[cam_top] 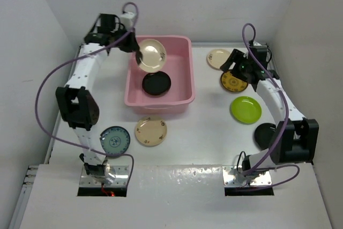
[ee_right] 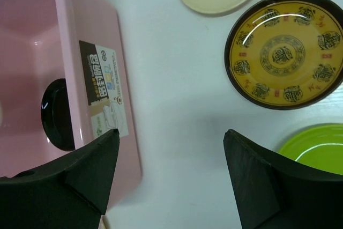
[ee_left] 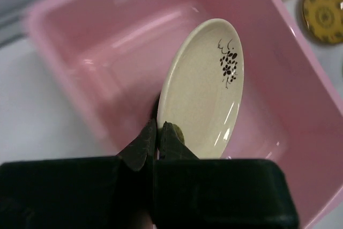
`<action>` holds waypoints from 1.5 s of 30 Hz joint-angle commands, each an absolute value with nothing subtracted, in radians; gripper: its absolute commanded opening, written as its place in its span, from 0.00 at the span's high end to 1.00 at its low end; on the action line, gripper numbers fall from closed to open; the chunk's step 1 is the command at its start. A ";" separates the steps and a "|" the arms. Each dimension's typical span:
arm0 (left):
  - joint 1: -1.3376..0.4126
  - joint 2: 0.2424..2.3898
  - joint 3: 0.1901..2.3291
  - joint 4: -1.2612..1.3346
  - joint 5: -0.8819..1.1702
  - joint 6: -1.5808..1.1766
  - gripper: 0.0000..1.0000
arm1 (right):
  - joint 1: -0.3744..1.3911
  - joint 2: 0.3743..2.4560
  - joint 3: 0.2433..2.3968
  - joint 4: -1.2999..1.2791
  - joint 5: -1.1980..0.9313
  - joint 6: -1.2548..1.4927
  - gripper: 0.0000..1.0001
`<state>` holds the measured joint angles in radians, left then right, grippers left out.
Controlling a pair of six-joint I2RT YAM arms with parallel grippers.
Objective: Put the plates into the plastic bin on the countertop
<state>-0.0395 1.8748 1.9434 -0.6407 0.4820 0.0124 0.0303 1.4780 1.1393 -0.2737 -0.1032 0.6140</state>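
Note:
My left gripper is shut on the rim of a cream plate with a dark grape mark and holds it tilted on edge above the pink bin. The left wrist view shows the fingers pinching this plate over the bin's floor. A glossy black plate lies in the bin. My right gripper is open and empty, hovering over the countertop between the bin and a mustard-yellow plate.
On the countertop lie a cream plate and a teal plate in front of the bin. To its right lie a cream plate, the mustard plate, a lime green plate and a black plate. White walls enclose the space.

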 commanded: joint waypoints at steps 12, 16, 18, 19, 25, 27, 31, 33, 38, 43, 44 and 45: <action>-0.175 2.075 1.913 -0.666 0.434 0.104 1.00 | 0.005 1.333 1.065 -0.340 -0.057 0.603 0.22; -0.186 2.085 1.913 -0.698 0.434 0.161 0.59 | -0.079 1.345 1.045 -0.370 -0.106 0.626 0.15; -0.196 2.074 1.936 -0.709 0.394 0.195 0.43 | -0.097 1.351 1.028 -0.399 -0.113 0.646 0.08; -0.205 2.074 1.945 -0.709 0.362 0.207 0.38 | -0.125 1.351 0.996 -0.408 -0.103 0.652 0.08; -0.216 2.074 2.072 -0.709 0.266 0.215 0.29 | -0.253 1.278 0.817 -0.469 0.040 0.883 0.19; -0.216 2.063 2.098 -0.709 0.265 0.215 0.28 | -0.287 1.235 0.715 -0.454 0.084 0.960 0.25; -0.196 2.030 2.117 -0.709 0.265 0.215 0.28 | -0.346 1.183 0.652 -0.342 0.164 0.930 0.28; -0.173 2.019 2.117 -0.709 0.265 0.206 0.28 | -0.391 1.240 0.690 -0.277 0.141 0.829 0.28; -0.109 2.010 2.096 -0.718 0.296 0.167 0.28 | -0.451 1.393 0.811 -0.302 0.108 0.741 0.26; -0.051 1.987 2.056 -0.718 0.305 0.158 0.28 | -0.485 1.606 0.903 -0.327 -0.027 0.661 0.25; -0.040 1.987 2.045 -0.718 0.314 0.147 0.28 | -0.483 1.691 0.957 -0.343 -0.063 0.654 0.27; -0.023 1.977 2.045 -0.718 0.314 0.147 0.28 | -0.479 1.715 0.974 -0.374 -0.081 0.652 0.27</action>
<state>-0.0517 2.0525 2.0537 -0.7212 0.2943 0.1711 -0.4858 1.6421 0.9009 -0.3389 0.0181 0.7128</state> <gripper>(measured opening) 0.723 0.740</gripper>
